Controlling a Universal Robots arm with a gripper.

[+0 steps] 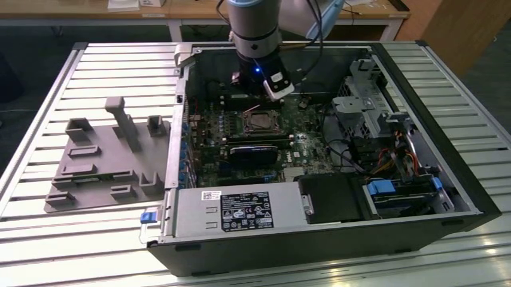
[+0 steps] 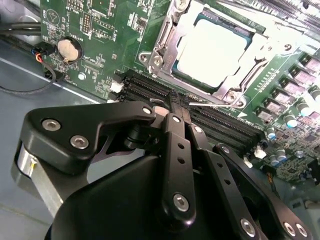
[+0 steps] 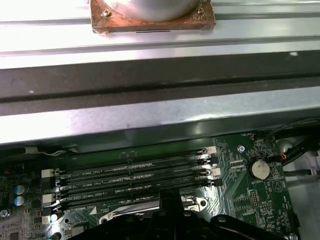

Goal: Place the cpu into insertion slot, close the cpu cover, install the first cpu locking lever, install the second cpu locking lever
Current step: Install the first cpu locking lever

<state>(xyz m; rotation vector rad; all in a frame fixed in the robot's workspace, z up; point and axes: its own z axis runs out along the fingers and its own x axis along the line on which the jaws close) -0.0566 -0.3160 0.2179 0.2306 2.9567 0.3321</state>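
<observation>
Silver-grey arm (image 1: 254,33), black gripper (image 2: 176,102).
A black wrist section carries a blue light and a white module; the gripper's matte black link bars are pinned with round silver screws.

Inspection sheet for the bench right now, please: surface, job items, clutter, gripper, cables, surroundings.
Surface: slatted metal table, carrying an open PC case.
Job's things: cpu lies flat, with the cpu cover down around it; thin lever rod runs beside the memory slots.
Clutter: grey moulded fixture on the table, at the exterior view's left of the case.
Gripper: gripper shut, tips at the lever rod; it holds nothing.
Cables: bundle of coloured cables inside the case, exterior view's right.
Surroundings: wooden desks behind the table.
</observation>
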